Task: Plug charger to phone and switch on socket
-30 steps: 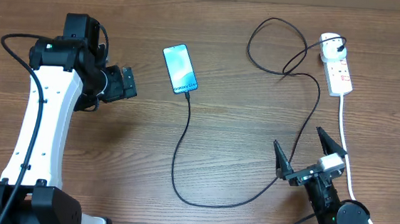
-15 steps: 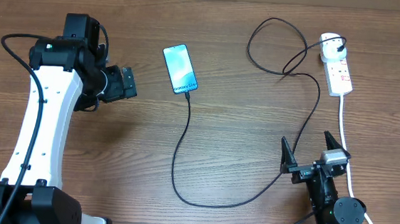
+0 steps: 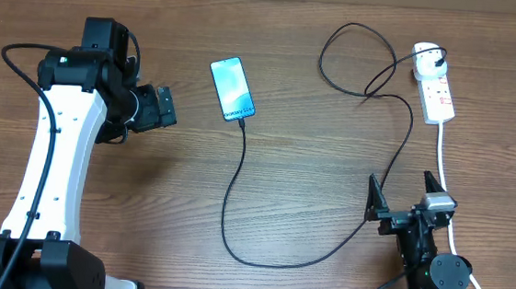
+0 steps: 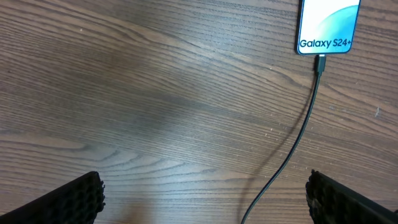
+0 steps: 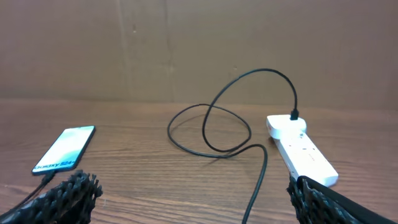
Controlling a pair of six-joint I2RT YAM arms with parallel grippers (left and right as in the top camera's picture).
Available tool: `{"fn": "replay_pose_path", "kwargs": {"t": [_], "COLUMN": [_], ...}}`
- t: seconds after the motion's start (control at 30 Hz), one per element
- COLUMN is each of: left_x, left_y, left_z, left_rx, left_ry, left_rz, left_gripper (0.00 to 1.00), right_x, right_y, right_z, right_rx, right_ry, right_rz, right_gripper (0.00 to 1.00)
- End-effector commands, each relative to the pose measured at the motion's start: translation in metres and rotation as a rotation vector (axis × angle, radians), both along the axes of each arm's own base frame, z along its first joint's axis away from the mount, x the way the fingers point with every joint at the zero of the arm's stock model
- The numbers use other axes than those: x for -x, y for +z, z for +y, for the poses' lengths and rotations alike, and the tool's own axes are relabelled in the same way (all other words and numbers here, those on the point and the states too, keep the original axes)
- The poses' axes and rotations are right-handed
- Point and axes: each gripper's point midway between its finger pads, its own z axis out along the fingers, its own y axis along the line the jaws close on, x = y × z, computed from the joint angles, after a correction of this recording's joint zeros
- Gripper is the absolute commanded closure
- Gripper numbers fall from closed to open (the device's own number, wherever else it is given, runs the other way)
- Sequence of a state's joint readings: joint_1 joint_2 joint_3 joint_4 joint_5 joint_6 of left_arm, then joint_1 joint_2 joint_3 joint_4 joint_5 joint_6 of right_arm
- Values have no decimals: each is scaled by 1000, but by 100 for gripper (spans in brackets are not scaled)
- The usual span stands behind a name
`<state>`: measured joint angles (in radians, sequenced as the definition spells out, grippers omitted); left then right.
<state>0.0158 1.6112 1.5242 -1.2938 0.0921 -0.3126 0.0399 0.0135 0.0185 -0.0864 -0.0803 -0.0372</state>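
The phone point(image 3: 232, 89) lies face up at the table's middle, its screen reading "Galaxy S24+" in the left wrist view point(image 4: 328, 25). The black charger cable point(image 3: 231, 207) has its tip in the phone's lower end, loops across the table and ends at a white plug adapter point(image 3: 425, 54) seated in the white socket strip point(image 3: 436, 90). The strip also shows in the right wrist view point(image 5: 301, 149). My left gripper point(image 3: 161, 107) is open and empty, left of the phone. My right gripper point(image 3: 405, 199) is open and empty at the near right, beside the cable.
The socket's thick white lead point(image 3: 444, 173) runs down the right side, past my right arm. A brown cardboard wall point(image 5: 199, 43) stands behind the table. The cable forms a loop point(image 3: 353, 55) left of the socket.
My right gripper has turned, still open, moving slightly toward the near right. The left arm, phone and cable have not moved.
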Motion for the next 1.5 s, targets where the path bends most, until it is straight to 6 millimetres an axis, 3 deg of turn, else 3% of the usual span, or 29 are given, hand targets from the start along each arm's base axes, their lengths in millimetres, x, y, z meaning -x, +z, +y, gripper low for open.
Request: {"fn": "replay_pose_path", "kwargs": {"t": [0.0,1.47], "left_x": [2,2], "left_y": [-2,-2], "left_z": [3,3], "left_rx": [-5,-5], "left_ry": [16,16], "left_rz": [9,9], "left_gripper": [0,0], "right_x": [-1,-1], "right_y": [-2,-2], "right_z": [-5,-6], "right_rx": [-36,23], "right_ry": [-31,-38], "right_rz": [2,-5], "right_gripper": [0,0]}}
